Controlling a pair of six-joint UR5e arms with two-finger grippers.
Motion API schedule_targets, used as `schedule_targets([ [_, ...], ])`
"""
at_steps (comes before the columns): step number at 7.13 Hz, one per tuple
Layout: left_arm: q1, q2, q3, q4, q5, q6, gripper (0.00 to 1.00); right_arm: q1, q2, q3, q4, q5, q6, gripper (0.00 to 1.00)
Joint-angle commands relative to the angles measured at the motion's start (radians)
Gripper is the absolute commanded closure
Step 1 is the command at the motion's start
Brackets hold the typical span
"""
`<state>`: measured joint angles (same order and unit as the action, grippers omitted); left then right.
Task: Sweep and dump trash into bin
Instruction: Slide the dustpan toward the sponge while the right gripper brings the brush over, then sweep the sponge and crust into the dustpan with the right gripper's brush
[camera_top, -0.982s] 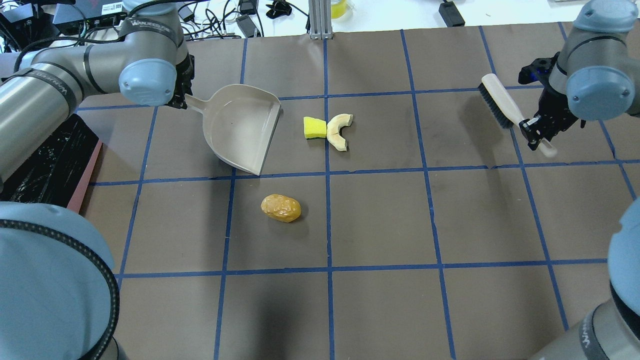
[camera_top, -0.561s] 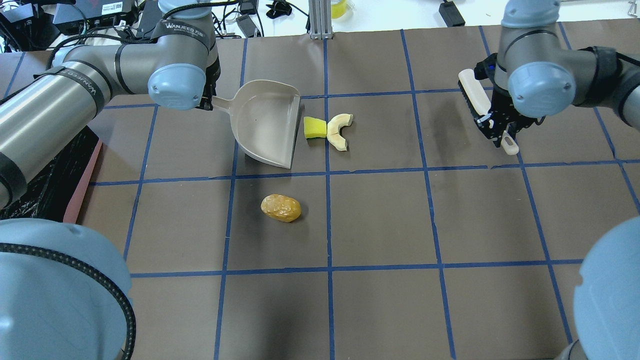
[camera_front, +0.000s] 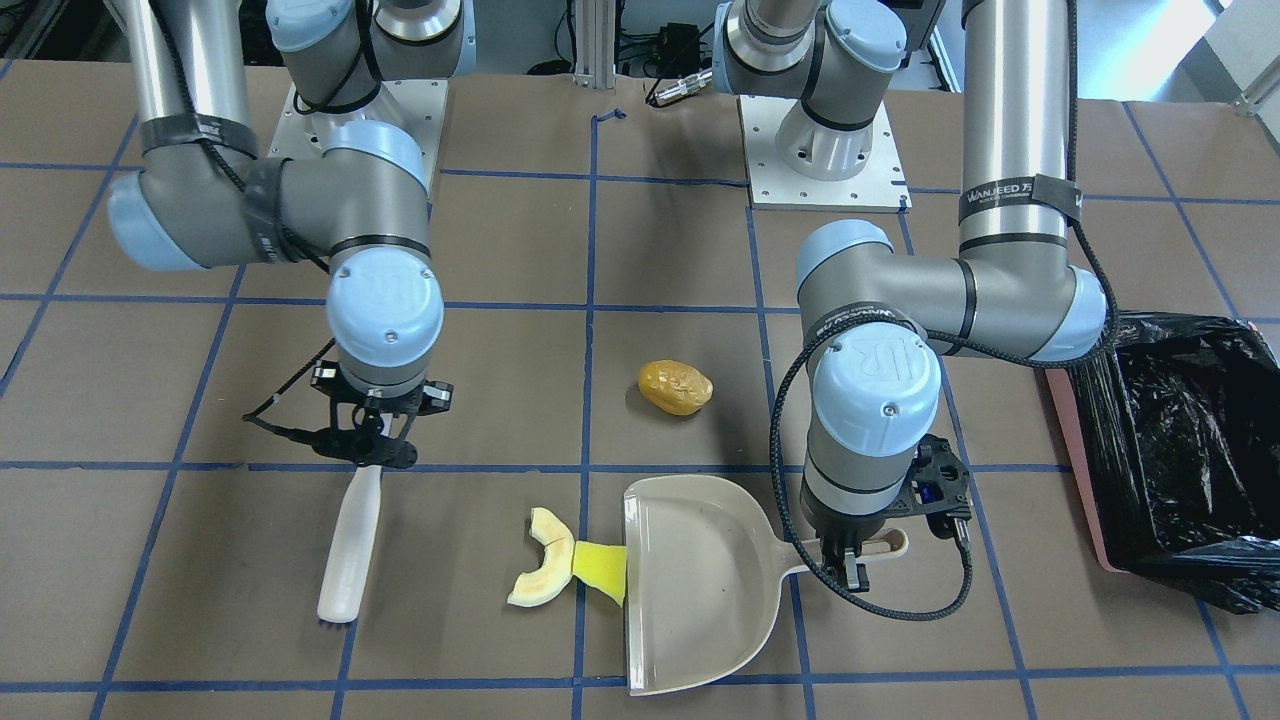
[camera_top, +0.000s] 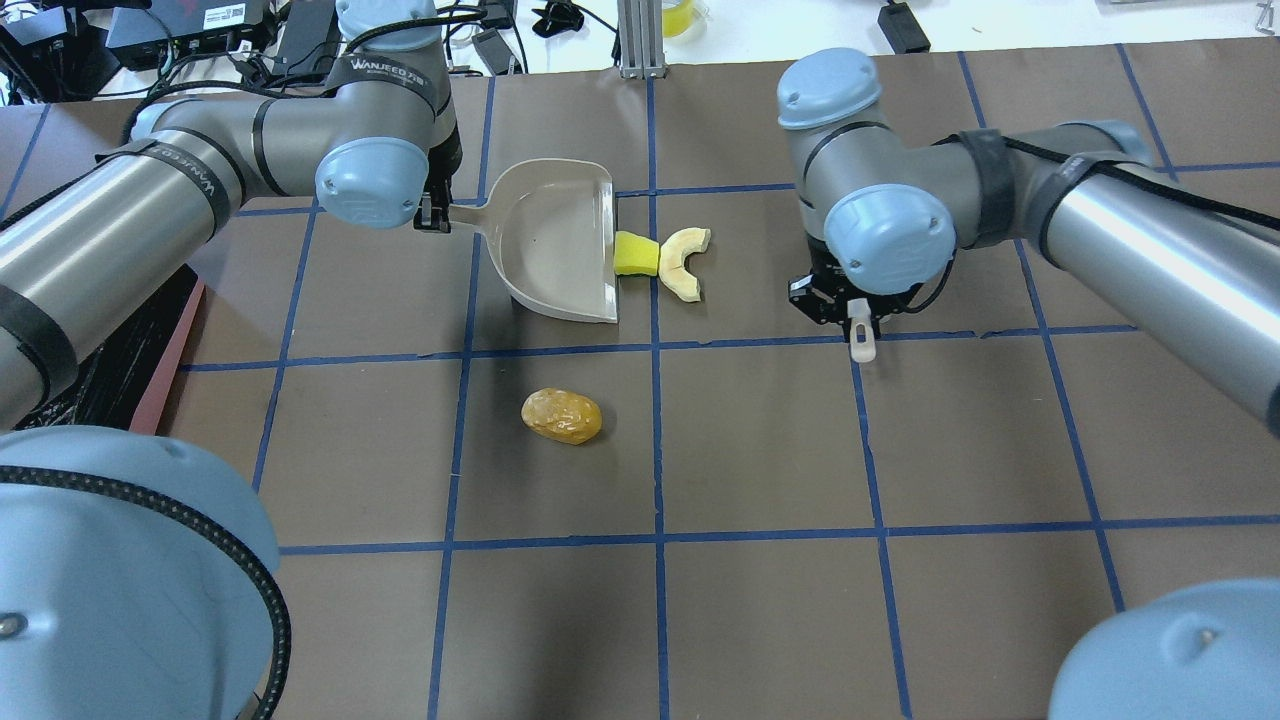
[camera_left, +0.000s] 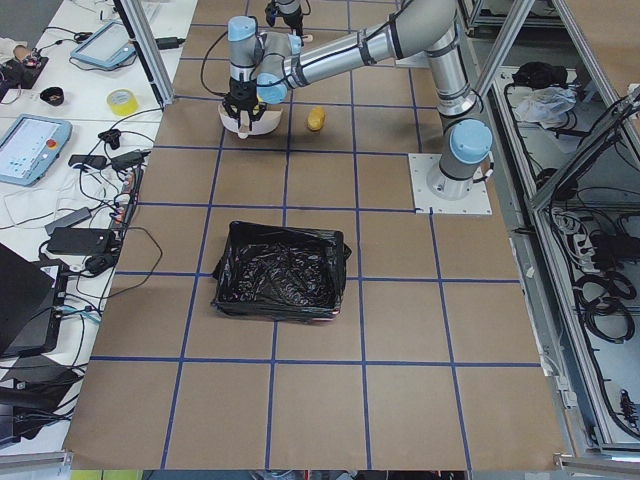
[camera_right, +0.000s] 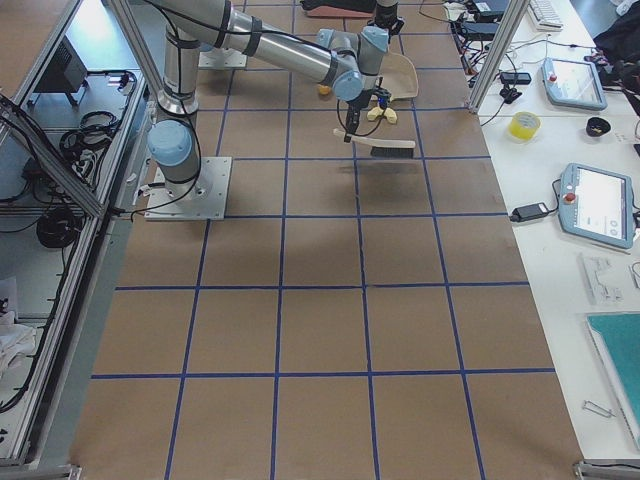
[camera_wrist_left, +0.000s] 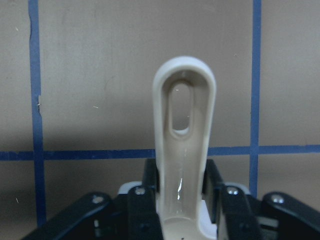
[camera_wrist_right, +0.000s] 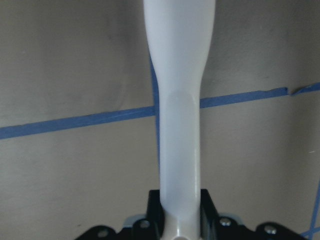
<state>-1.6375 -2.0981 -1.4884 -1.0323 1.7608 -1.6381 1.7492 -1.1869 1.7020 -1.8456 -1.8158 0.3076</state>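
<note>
Sponge piece (camera_front: 598, 570) sits against the dustpan (camera_front: 700, 560) lip, rind (camera_front: 543, 572) touching it, potato-like lump (camera_front: 676, 388) apart, bin (camera_front: 1180, 450) well off. Left gripper (camera_front: 845, 562) clamps the dustpan's handle; right gripper (camera_front: 368, 455) clamps the brush (camera_front: 350, 545).

brush (camera_top: 862, 341): in the overhead view only the handle tip shows, centre right; the rest lies under the right arm (camera_top: 886, 226).
brush handle: runs off the top edge of the right wrist view, soft and out of focus.
bin (camera_front: 1190, 430): cut by the right edge of the front view; at the overhead's left edge, mostly behind the left arm (camera_top: 371, 181).
dustpan (camera_top: 556, 246): handle end covered by the left arm overhead; pan out of sight in the left wrist view.
sponge (camera_top: 636, 254), rind (camera_top: 684, 262): not to be made out at the top of the left-side view.
</note>
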Motion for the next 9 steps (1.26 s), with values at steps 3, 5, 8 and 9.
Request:
schedule_targets([
  [3,-0.001,-0.031,0.005,0.0,0.002,0.0,1.0,0.084,0.095,-0.06,-0.064,0.183,0.083,1.0],
  [5,-0.001,-0.037,0.007,0.001,0.003,-0.003,1.0,0.134,0.136,-0.125,-0.066,0.278,0.192,1.0],
  [8,-0.001,-0.046,0.008,0.008,0.003,-0.005,1.0,0.217,0.207,-0.252,-0.064,0.367,0.275,1.0],
  [9,-0.001,-0.046,0.008,0.009,0.003,-0.003,1.0,0.225,0.21,-0.289,-0.066,0.439,0.297,1.0],
])
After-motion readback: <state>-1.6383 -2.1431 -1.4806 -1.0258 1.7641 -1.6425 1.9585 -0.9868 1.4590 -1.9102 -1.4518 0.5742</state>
